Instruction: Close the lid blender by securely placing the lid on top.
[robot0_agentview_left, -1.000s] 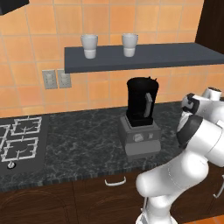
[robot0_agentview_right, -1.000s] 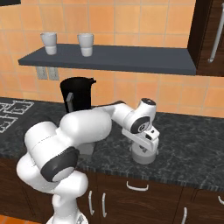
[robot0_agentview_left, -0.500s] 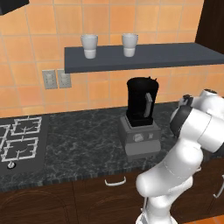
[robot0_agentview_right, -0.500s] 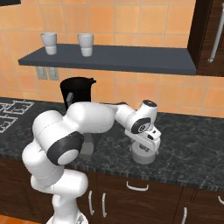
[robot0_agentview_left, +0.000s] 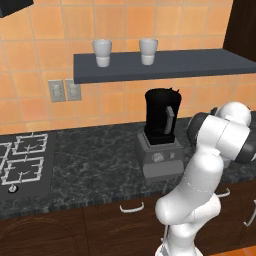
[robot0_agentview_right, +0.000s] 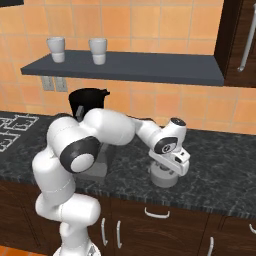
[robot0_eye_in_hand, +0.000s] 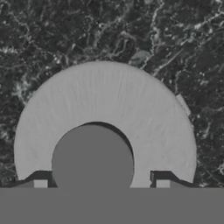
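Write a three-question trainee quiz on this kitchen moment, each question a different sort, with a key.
1. True or false: the tall black blender jar on its boxy grey base already wears its cap.
2. Multiple choice: the small light-grey round lid lies on A) the dark wall shelf, B) the dark speckled counter, C) the stove.
3. Fill in: the two white cups stand on the ____.

Key: 1 false, the jar's mouth is open. 2 B, to the right of the blender, with the gripper directly over it and the lid's knob between the fingertips in the hand view. 3 shelf.
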